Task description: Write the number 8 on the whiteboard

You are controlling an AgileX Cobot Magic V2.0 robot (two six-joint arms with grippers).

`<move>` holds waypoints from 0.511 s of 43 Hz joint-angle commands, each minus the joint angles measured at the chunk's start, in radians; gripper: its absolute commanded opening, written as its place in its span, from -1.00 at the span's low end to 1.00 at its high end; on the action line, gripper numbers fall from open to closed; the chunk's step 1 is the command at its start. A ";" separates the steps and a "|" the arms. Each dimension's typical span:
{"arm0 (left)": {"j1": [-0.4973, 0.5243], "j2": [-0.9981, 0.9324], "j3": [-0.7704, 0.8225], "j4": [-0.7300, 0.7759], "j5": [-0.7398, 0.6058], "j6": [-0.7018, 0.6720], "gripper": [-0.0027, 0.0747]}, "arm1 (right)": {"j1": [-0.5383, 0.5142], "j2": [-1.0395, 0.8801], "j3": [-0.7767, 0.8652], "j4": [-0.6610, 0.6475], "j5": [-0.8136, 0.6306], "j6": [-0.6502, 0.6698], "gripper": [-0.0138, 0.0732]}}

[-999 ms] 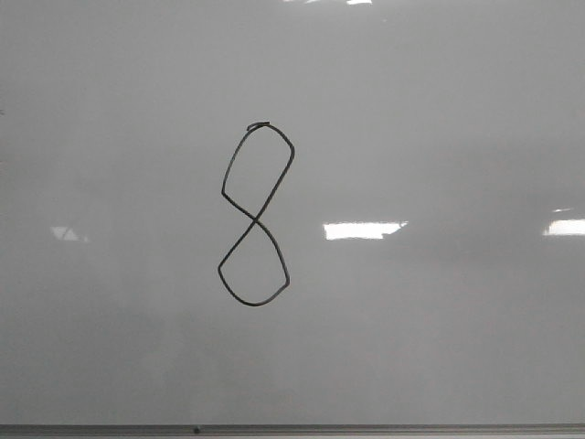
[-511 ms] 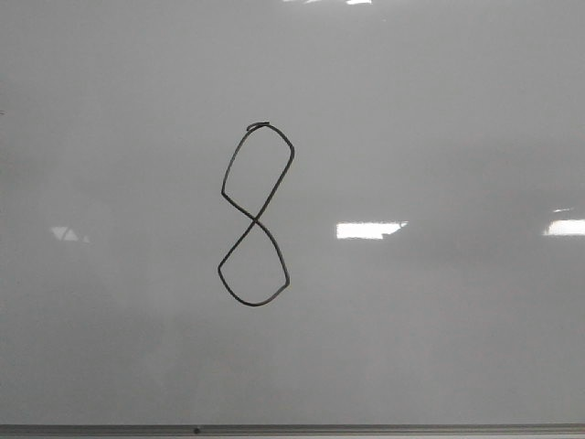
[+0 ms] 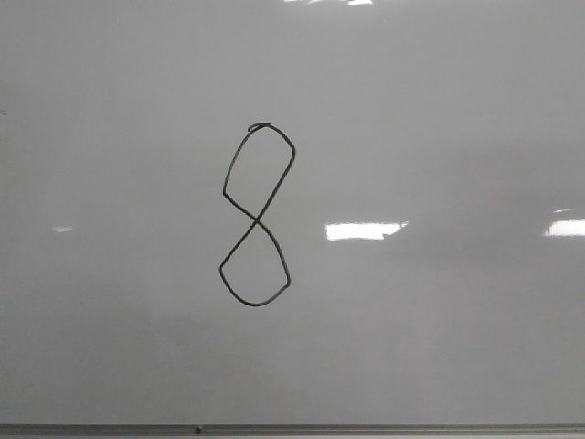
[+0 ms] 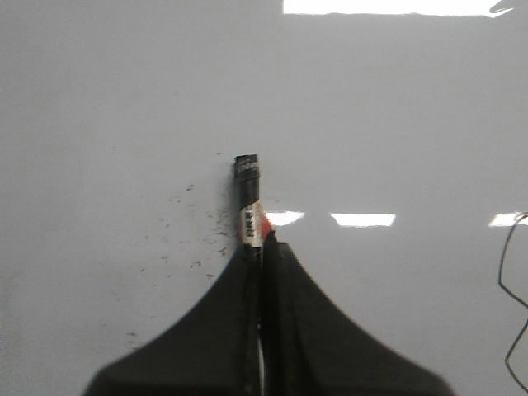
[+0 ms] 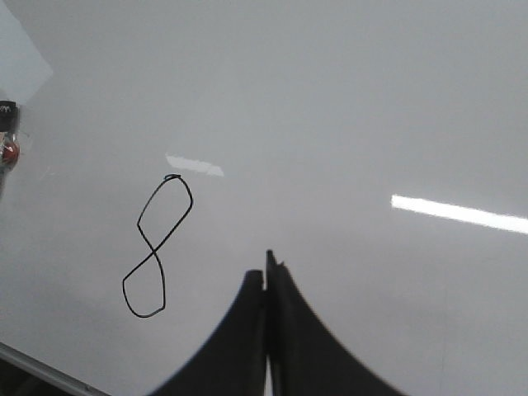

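Observation:
The number 8 (image 3: pixel 257 219) is a thin black figure on the middle of the whiteboard (image 3: pixel 439 110), tall and narrow with a small tick at its top. It also shows in the right wrist view (image 5: pixel 152 252), and part of it shows at the edge of the left wrist view (image 4: pixel 503 272). My left gripper (image 4: pixel 262 243) is shut on a black marker (image 4: pixel 249 198) with a white label, whose tip points at the board, away from the 8. My right gripper (image 5: pixel 266 268) is shut and empty, beside the 8. Neither gripper shows in the front view.
A thin grey frame edge (image 3: pixel 292 428) runs along the board's near side and also shows in the right wrist view (image 5: pixel 41 367). Small dark specks (image 4: pixel 190 239) dot the board beside the marker. Bright glare patches (image 3: pixel 366 230) lie on the board. A dark and red object (image 5: pixel 8 132) sits at the right wrist view's edge.
The 8 is unchanged. Only the glare has moved: the patch left of the 8 has shrunk and the one to its right has shifted slightly sideways.

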 commanded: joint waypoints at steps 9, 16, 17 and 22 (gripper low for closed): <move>0.082 -0.064 0.117 0.046 -0.088 -0.012 -0.98 | -0.006 0.014 -0.025 0.019 -0.078 -0.004 -0.81; 0.082 -0.064 0.187 0.053 -0.179 -0.012 -0.98 | -0.006 0.014 -0.025 0.019 -0.077 -0.004 -0.81; 0.082 -0.064 0.185 0.053 -0.150 -0.012 -0.98 | -0.006 0.014 -0.025 0.019 -0.077 -0.004 -0.81; 0.082 -0.064 0.185 0.053 -0.152 -0.012 -0.98 | -0.006 0.014 -0.025 0.019 -0.076 -0.004 -0.81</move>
